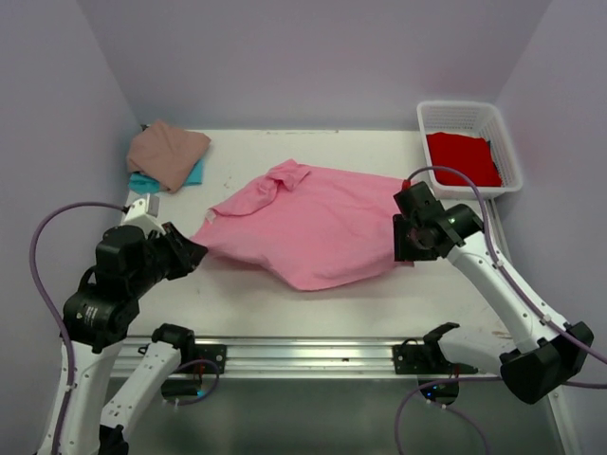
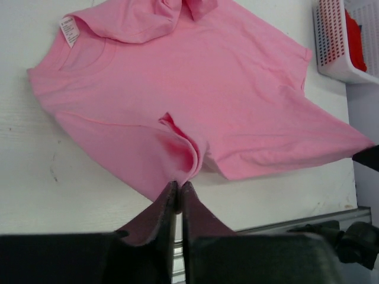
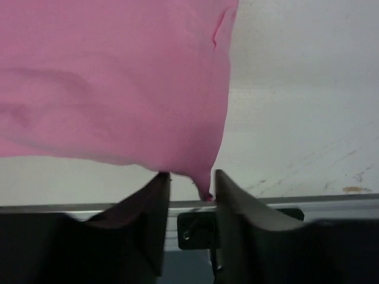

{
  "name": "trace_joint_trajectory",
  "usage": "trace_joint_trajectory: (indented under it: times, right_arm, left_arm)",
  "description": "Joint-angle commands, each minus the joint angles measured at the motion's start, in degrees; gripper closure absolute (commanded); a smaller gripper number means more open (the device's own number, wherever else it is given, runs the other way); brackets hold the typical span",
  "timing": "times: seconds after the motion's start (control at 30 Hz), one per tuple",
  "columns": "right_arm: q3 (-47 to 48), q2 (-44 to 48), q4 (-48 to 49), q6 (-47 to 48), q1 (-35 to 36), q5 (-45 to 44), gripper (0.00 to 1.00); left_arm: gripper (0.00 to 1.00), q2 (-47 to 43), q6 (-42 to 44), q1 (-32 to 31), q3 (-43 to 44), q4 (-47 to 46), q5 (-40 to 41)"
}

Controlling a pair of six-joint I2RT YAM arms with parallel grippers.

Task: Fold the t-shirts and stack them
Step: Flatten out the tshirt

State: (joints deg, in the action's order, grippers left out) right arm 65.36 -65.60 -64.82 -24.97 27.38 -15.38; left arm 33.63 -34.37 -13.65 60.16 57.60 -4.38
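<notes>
Fig.: pink t-shirt spread mid-bench, far part bunched. My left hand is clenched on its near sleeve; my right hand has fingers parted, hem corner loose betw. them. Best: keep left pinch firm, lay cloth flat w/o dragging. Tan shirt over teal shirt far left and red shirt in basket far right, both well apart.

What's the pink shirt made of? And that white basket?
The pink shirt looks like soft, matte cloth, probably a cotton knit: it wrinkles and bunches into folds. The basket looks like hard, smooth white plastic: its stiff walls are full of small moulded holes.
</notes>
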Motion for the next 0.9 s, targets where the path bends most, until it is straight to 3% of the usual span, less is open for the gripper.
trace_joint_trajectory:
  times: [0.0,0.03,0.07,0.1,0.13,0.17,0.3,0.4,0.57,0.73,0.77,0.8,0.83,0.87]
  right_arm:
    - [4.8,1.6,-10.1,-1.5,0.4,4.9,0.51]
    - [5.6,2.0,-10.4,-1.5,0.5,4.3,0.37]
    - [6.9,2.3,-10.6,-1.3,0.4,3.6,0.31]
    - [7.7,2.5,-11.0,-1.2,0.4,2.8,0.16]
    - [8.4,2.6,-11.0,-1.3,0.4,1.0,0.1]
    - [8.9,2.4,-11.0,-1.3,0.4,0.4,0.04]
    - [9.6,0.3,-8.8,-1.0,0.5,-0.5,0.01]
    - [7.9,-0.1,-5.1,-1.0,0.4,-1.8,0.01]
    - [3.5,-0.1,4.1,-0.3,0.4,-4.6,0.01]
    - [1.0,-2.3,14.1,-0.5,-2.3,-5.6,0.03]
    - [0.2,-4.4,17.6,-0.5,-4.0,-6.0,0.39]
    - [0.2,-5.8,18.6,-0.5,-5.0,-6.2,0.85]
    - [1.1,-7.3,19.1,-1.9,-6.3,-6.3,1.0]
    - [1.7,-9.3,20.5,-1.7,-7.6,-6.1,1.0]
  left_arm:
    - [0.71,-1.4,-6.6,-0.2,4.5,8.0,-5.4]
    - [0.66,-1.6,-7.0,-0.2,5.2,8.7,-6.2]
    - [0.63,-2.1,-7.5,-0.2,6.6,9.1,-6.2]
    - [0.45,-2.2,-8.2,-0.1,7.4,9.5,-6.0]
    - [0.27,-2.4,-8.5,0.0,8.1,9.8,-6.1]
    - [0.0,-2.4,-8.5,0.3,8.8,9.8,-6.3]
    - [0.0,-1.7,-5.7,2.2,11.0,9.9,-6.3]
    - [0.0,-2.5,-2.6,3.7,6.1,7.0,-5.7]
    - [0.0,-1.0,2.9,3.8,-9.5,-6.8,-4.8]
    - [0.0,9.2,5.7,3.8,-15.1,-25.3,-7.4]
    - [0.03,13.4,6.5,3.8,-15.5,-28.7,-8.6]
    - [0.07,15.8,7.6,3.7,-15.5,-33.9,-9.3]
    - [0.15,18.5,7.9,3.7,-13.9,-35.6,-9.9]
    - [0.32,23.8,9.3,3.7,-13.2,-37.5,-11.2]
